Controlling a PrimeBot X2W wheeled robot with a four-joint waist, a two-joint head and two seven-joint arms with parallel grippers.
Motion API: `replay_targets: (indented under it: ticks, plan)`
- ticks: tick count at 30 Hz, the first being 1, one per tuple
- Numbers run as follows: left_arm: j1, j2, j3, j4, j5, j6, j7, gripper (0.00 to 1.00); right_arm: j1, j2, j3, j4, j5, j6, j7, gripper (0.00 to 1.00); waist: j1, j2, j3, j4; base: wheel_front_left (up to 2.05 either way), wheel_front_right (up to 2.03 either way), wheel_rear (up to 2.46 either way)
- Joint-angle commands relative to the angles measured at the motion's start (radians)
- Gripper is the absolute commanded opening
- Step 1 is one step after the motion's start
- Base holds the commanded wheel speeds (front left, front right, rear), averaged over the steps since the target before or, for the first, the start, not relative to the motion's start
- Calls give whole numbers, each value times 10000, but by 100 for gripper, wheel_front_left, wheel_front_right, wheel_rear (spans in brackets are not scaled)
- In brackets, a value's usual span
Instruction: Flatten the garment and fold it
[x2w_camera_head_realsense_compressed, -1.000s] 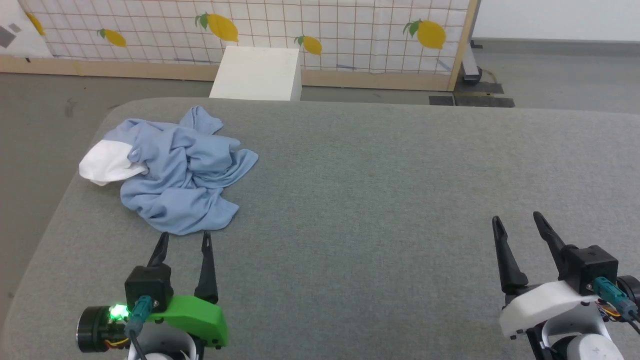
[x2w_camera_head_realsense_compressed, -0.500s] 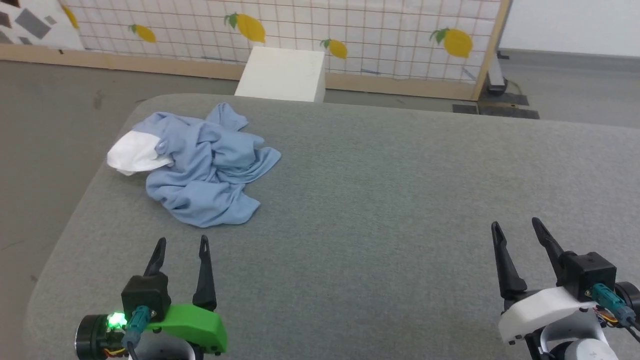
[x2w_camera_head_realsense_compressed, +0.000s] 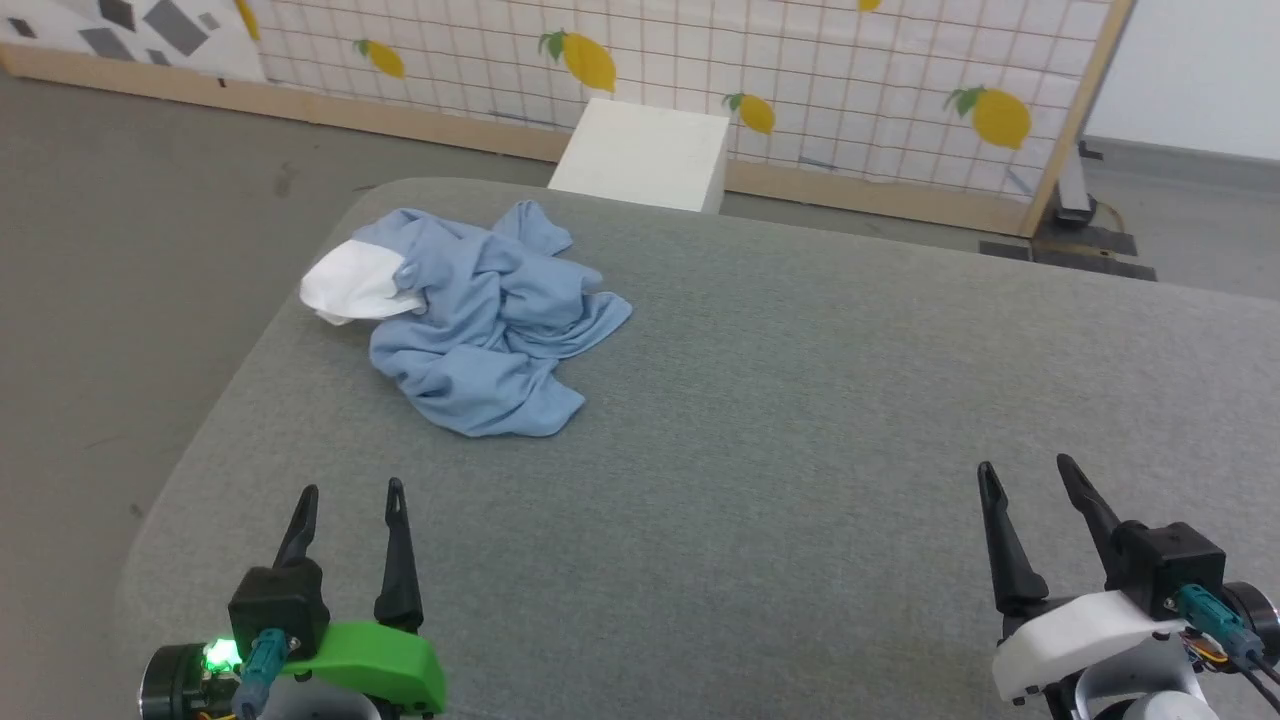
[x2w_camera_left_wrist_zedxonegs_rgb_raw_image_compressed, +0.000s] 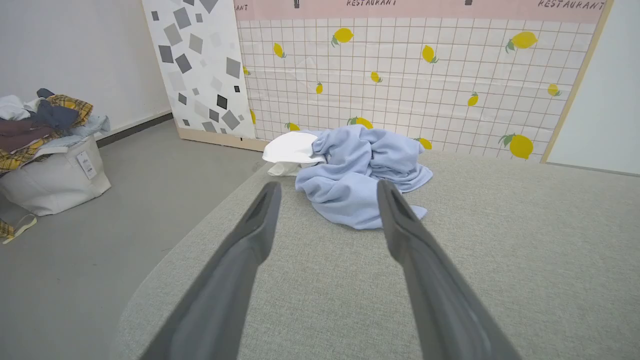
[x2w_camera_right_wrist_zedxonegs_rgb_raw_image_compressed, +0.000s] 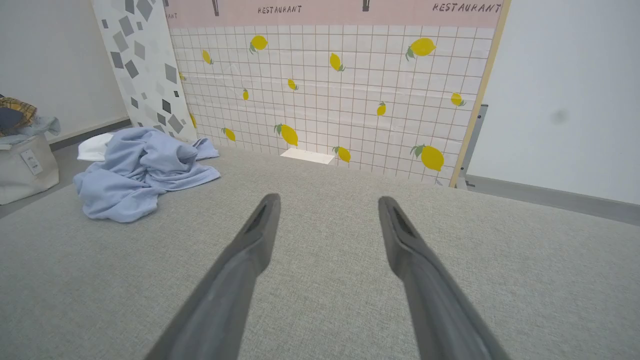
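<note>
Task at its outset: the garment (x2w_camera_head_realsense_compressed: 480, 315) lies crumpled and unflattened on the grey table (x2w_camera_head_realsense_compressed: 800, 400), left gripper (x2w_camera_head_realsense_compressed: 347, 492) and right gripper (x2w_camera_head_realsense_compressed: 1025, 468) both spread apart, holding nothing.

Soft, even white light fills the room, bright, with no single source standing out. The garment (x2w_camera_head_realsense_compressed: 480, 320) throws only a thin, pale shadow onto the grey counter (x2w_camera_head_realsense_compressed: 800, 420), and nothing glares. The head view is crisp. In both wrist views the dark fingers (x2w_camera_left_wrist_zedxonegs_rgb_raw_image_compressed: 235, 280) near the lens go soft, and the lemon-print panel (x2w_camera_right_wrist_zedxonegs_rgb_raw_image_compressed: 330, 85) leans at its edges. A small green lamp (x2w_camera_head_realsense_compressed: 218, 655) glows behind the left tool (x2w_camera_head_realsense_compressed: 348, 487).
</note>
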Motion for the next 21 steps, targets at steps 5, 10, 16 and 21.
replay_targets:
  ticks: [5,10,16,21]
  plan:
    - [160,-24,14,-55,-250,103,-203,100,107,11,62,151,73,-7,-199,100,0,0,-27,435,0,0,0]
    - [220,-26,16,-59,-315,144,-308,100,101,12,124,262,113,-8,-274,100,0,0,-81,763,0,0,0]
    - [334,-29,45,-77,-353,162,-431,100,104,13,180,426,204,-9,-391,100,0,0,-166,1104,0,0,0]
    - [441,-32,114,-103,-407,187,-576,100,163,15,213,617,324,-10,-538,100,0,0,-260,1502,0,0,0]
